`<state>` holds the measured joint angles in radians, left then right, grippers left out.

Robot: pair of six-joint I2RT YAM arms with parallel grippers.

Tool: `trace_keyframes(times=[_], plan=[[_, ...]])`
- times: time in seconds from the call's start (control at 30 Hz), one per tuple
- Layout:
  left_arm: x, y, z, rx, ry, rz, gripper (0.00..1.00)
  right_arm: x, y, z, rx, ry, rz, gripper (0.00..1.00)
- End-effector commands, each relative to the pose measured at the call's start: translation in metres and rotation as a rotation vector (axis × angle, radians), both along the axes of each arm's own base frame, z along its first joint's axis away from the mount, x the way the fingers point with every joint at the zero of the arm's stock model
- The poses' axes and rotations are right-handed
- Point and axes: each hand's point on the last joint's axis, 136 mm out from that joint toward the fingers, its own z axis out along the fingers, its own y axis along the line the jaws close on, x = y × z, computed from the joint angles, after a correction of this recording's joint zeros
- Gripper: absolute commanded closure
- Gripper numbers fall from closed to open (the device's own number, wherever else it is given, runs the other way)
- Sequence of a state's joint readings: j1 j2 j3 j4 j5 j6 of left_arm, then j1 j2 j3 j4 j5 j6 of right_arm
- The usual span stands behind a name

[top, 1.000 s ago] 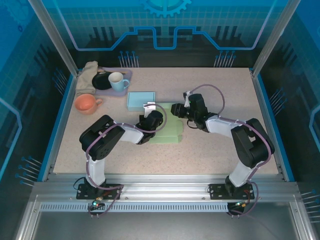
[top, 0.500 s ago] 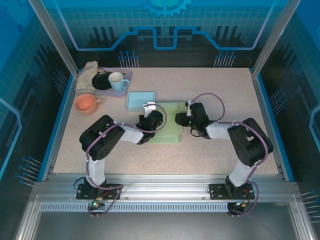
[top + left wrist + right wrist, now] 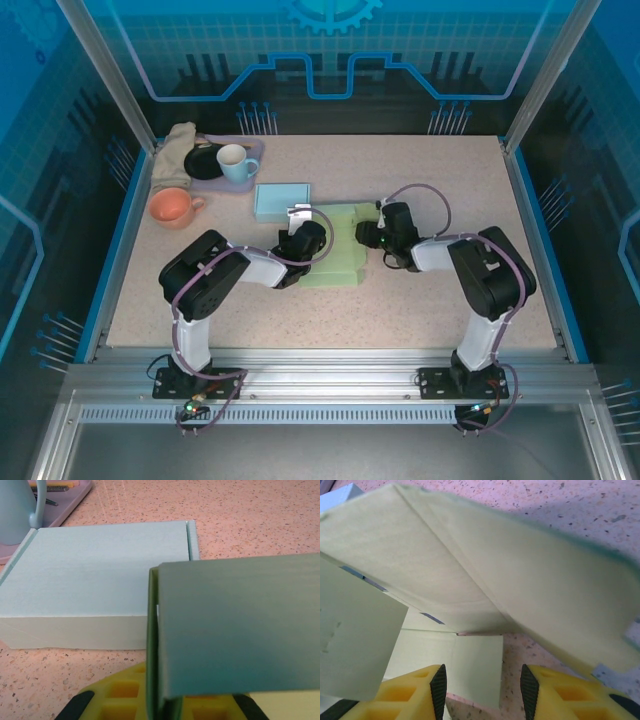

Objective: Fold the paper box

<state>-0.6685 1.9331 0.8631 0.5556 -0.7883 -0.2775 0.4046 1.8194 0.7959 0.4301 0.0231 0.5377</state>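
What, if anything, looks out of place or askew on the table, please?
Nothing is spilled or damaged. The crumpled beige cloth lies bunched against the lilac rectangular tray at the far left corner, and the pale green paper box has one panel standing tilted, half folded.

The speckled table (image 3: 420, 180) bears a green paper box (image 3: 335, 272), blue box (image 3: 282, 200), orange mug (image 3: 172, 208), tray (image 3: 257, 150).
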Motion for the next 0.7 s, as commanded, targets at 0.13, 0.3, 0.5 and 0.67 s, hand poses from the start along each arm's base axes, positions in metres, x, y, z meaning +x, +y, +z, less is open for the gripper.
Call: trace_keyframes(times=[0.13,0.3,0.5,0.67], plan=[[-0.003,-0.003,-0.017,0.052,0.057,-0.034,0.92,0.009,0.022,0.012,0.055,-0.042,0.069,0.57],[-0.003,-0.004,-0.017,0.051,0.058,-0.033,0.93,0.005,0.041,0.022,0.06,-0.083,0.144,0.59],[-0.002,-0.004,-0.017,0.053,0.059,-0.035,0.92,0.0,0.064,0.016,0.064,-0.077,0.213,0.61],[-0.002,-0.004,-0.018,0.056,0.062,-0.035,0.92,0.006,0.078,0.007,0.071,-0.049,0.221,0.61]])
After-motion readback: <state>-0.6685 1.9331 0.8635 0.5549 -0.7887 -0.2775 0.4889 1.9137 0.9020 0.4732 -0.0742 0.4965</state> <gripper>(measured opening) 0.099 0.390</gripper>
